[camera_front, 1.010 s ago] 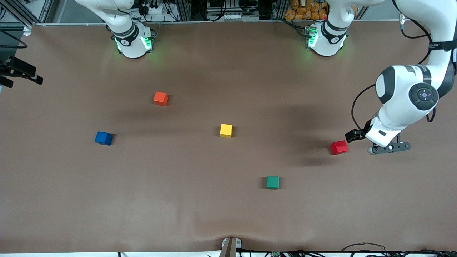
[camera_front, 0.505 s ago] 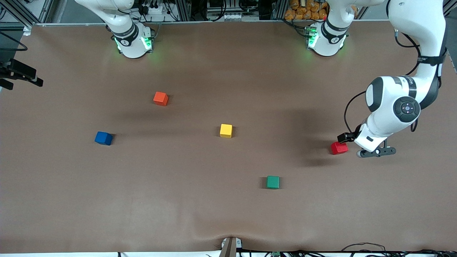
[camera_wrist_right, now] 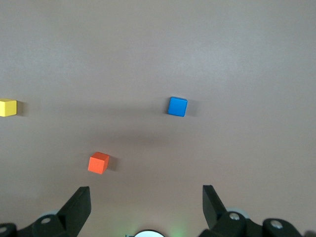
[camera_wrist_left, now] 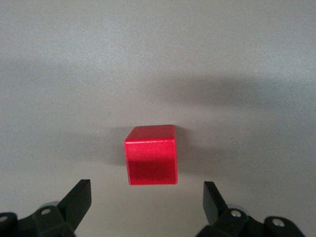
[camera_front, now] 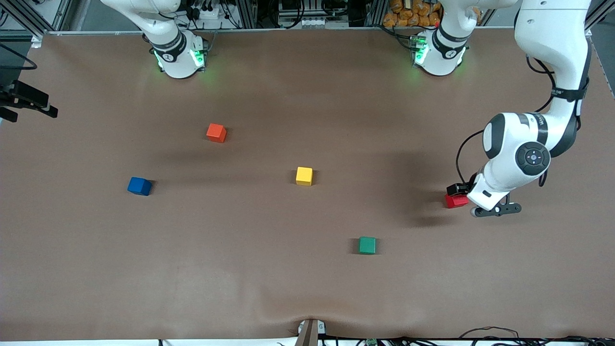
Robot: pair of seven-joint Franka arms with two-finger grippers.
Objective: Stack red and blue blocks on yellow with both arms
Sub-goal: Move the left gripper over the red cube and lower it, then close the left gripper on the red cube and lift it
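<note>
small matte red cube (camera_wrist_left: 150,154) at frame right on brown tabletop (camera_front: 269,269), small yellow cube (camera_front: 304,176) mid-frame, small blue cube (camera_front: 139,186) left | left claw (camera_wrist_left: 147,200) spread wide, empty, over red | right claw (camera_wrist_right: 146,205) wide, empty, waits | cubes probably light, rigid; pinch flat opposite sides

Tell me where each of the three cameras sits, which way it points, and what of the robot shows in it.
Front view: high across the table, facing both bases; shows the left arm over the red block, plus blue block, yellow block, orange-red cube, green cube.
Left wrist view: looks down past the left gripper, jaws open, at the red block.
Right wrist view: high, looking down past the right gripper, jaws open, at blue, orange-red, yellow.
Shared: front and left wrist both see the red block.
</note>
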